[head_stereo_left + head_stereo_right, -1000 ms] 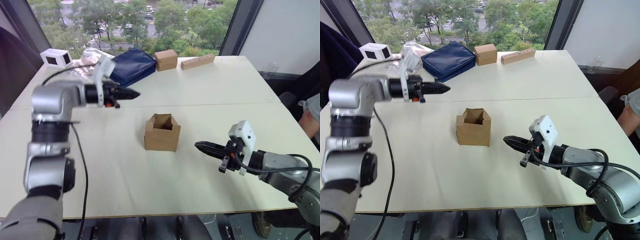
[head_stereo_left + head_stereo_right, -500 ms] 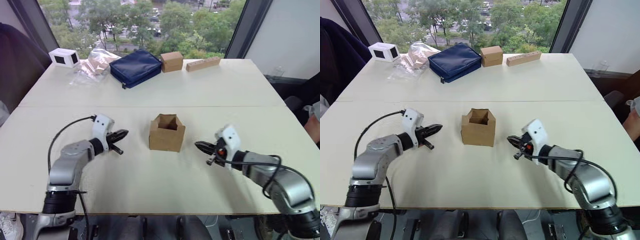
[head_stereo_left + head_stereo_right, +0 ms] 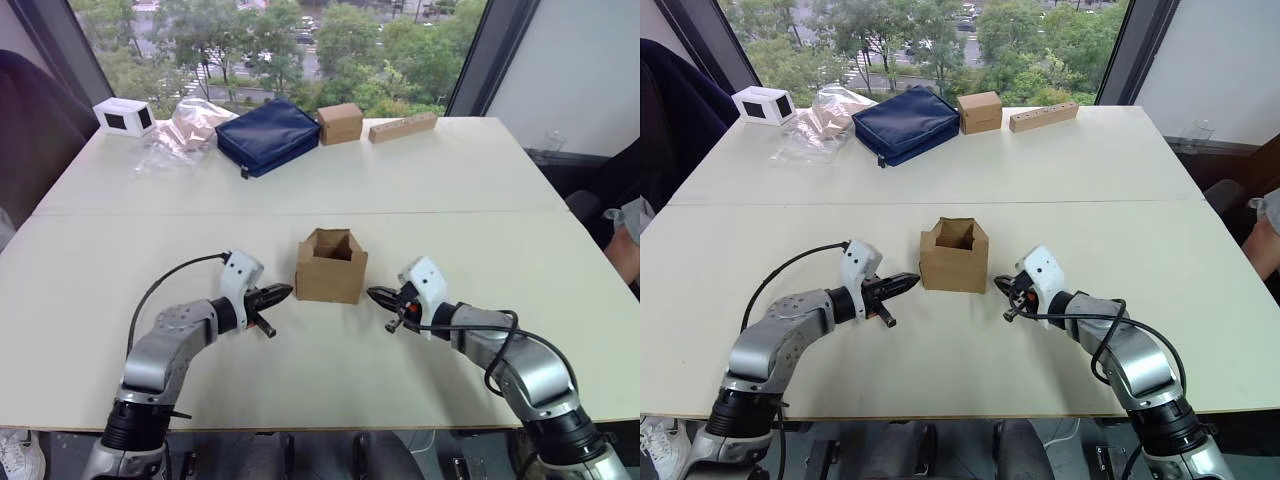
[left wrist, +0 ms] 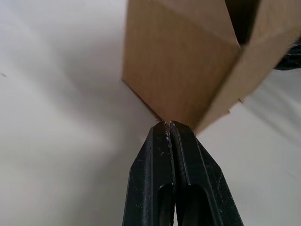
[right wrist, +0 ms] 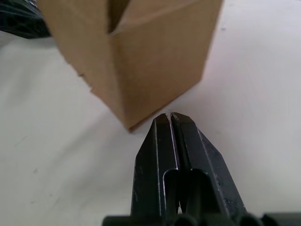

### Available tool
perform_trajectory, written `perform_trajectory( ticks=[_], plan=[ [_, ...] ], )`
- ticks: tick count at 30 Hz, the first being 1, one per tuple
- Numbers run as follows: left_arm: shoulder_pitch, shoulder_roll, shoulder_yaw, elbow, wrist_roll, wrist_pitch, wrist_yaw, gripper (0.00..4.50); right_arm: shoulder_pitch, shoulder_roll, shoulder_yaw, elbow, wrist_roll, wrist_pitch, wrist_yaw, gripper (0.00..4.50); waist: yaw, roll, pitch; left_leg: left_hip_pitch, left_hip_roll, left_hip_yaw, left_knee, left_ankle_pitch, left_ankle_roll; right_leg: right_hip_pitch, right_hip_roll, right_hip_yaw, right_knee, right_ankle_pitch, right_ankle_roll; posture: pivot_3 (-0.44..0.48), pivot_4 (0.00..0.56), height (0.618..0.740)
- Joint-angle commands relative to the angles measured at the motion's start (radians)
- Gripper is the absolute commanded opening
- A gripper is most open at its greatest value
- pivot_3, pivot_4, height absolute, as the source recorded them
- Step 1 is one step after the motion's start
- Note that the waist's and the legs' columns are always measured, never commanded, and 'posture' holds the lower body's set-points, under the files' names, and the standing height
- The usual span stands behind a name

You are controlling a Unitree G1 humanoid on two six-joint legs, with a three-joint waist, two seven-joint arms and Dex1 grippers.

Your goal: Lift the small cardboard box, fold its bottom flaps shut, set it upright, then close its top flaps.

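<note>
The small cardboard box (image 3: 329,266) sits at the centre of the frame on the white table (image 3: 420,180), its top open. The left gripper (image 3: 281,293) and right gripper (image 3: 376,294) flank its lower corners, both with fingers pressed together, holding nothing.

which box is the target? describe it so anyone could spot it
On the near half of the table, the open box sits between the left gripper and right gripper. Unlike the closed box at the far edge, its top is open.
</note>
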Motion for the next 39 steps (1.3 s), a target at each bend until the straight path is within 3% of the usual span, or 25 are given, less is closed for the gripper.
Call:
perform_trajectory(
  ticks=[1, 16, 26, 31, 34, 39],
  plan=[
    [-0.001, 0.004, 0.0, -0.041, -0.042, 0.014, -0.005, 0.06, -0.023, 0.01, -0.01, -0.003, -0.02, -0.029, 0.01, 0.0, 0.0, 0.0, 0.0, 0.0, 0.0, 0.0, 0.0, 0.0, 0.0, 0.0, 0.0, 0.0, 0.0, 0.0, 0.0, 0.0, 0.15, 0.74],
    [0.008, 0.069, -0.002, -0.055, -0.097, 0.03, -0.035, 0.06, -0.023, 0.041, -0.032, 0.007, -0.038, -0.042, 0.017, 0.0, -0.001, 0.0, 0.0, 0.0, 0.0, 0.0, 0.0, 0.0, 0.0, 0.0, 0.0, 0.0, 0.0, 0.0, 0.0, 0.0, 0.15, 0.74],
    [0.003, 0.03, -0.059, -0.083, -0.09, 0.011, -0.017, 0.06, -0.027, 0.043, -0.024, 0.0, -0.064, -0.043, 0.023, 0.0, -0.001, 0.0, 0.0, 0.0, 0.0, 0.0, 0.0, 0.0, 0.0, 0.0, 0.0, 0.0, 0.0, 0.0, 0.0, 0.0, 0.15, 0.74],
    [0.012, 0.093, 0.004, -0.097, -0.134, 0.037, -0.05, 0.06, -0.01, -0.035, -0.082, -0.03, -0.075, -0.057, 0.052, 0.0, -0.001, 0.0, 0.0, 0.0, 0.0, 0.0, -0.001, 0.0, 0.0, 0.0, 0.0, 0.0, 0.0, 0.0, 0.0, 0.0, 0.15, 0.74],
    [0.003, 0.193, 0.067, -0.129, -0.235, 0.097, -0.151, 0.06, -0.005, -0.095, -0.133, -0.048, -0.059, -0.065, 0.092, 0.0, -0.002, 0.0, 0.0, 0.0, 0.0, 0.0, -0.001, 0.0, 0.0, 0.0, 0.0, 0.0, -0.001, 0.0, 0.0, 0.0, 0.15, 0.74],
    [-0.09, 0.23, 0.089, 0.009, -0.194, 0.034, -0.139, 0.06, -0.008, -0.12, -0.156, -0.058, -0.019, -0.047, 0.149, 0.0, 0.002, 0.0, 0.0, 0.002, 0.0, -0.001, -0.001, 0.0, 0.0, 0.003, 0.0, -0.001, -0.002, 0.0, 0.0, 0.0, 0.15, 0.74]
  ],
)
